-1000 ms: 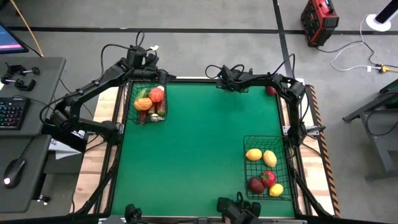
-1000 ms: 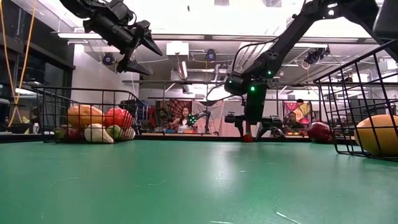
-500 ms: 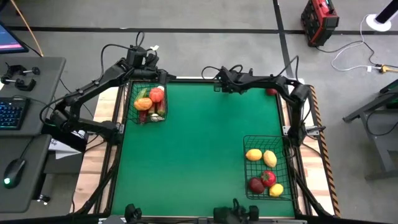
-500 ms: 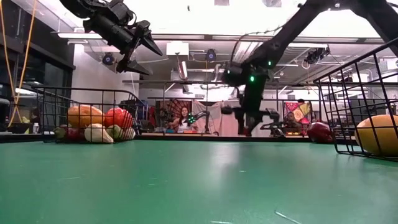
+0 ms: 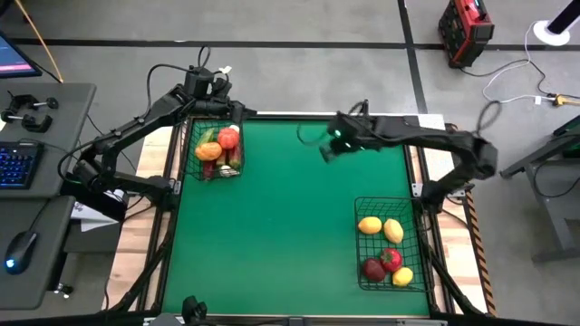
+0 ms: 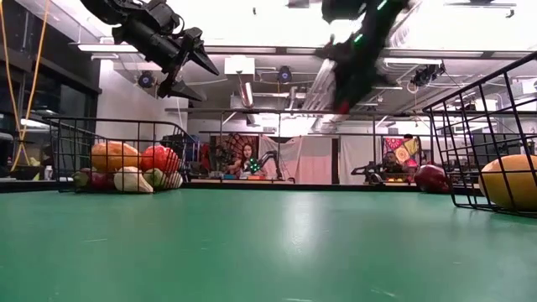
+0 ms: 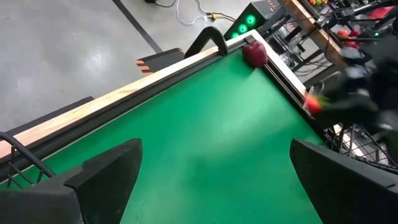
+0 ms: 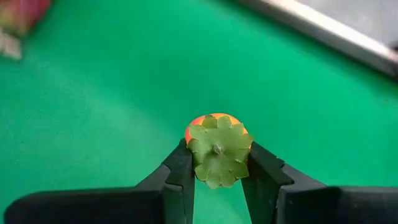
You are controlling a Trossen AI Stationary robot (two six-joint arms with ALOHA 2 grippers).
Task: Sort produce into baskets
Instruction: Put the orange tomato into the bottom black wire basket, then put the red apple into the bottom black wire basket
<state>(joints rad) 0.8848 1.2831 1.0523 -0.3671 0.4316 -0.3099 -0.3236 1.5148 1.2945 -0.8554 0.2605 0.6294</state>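
My right gripper [image 5: 326, 150] is shut on a small red-orange fruit with a green leafy cap [image 8: 211, 122], high above the green table's far middle; it shows blurred in the low view [image 6: 344, 88]. My left gripper [image 5: 237, 110] hangs open and empty above the smaller basket [image 5: 217, 149] at the far left, which holds orange, red, green and white produce. The larger basket [image 5: 390, 246] at the near right holds yellow and red produce. A dark red fruit [image 7: 254, 54] lies on the table in the far right corner. My right gripper pinches the small fruit between its two fingers [image 8: 180, 168], one on each side just below the leafy cap [image 8: 217, 152]. The fingers point down toward the table. The fruit is lifted clear, with its cap toward the wrist.
The table's wooden rim [image 7: 124, 93] runs along the far edge. The green middle of the table [image 5: 281, 226] lies between the two baskets. People sit in the room beyond the table [image 6: 249, 159].
My right gripper has risen from the table's far edge with the small red-orange fruit and gone toward the near edge. The fruit stood on the table and now hangs clear, high above it.
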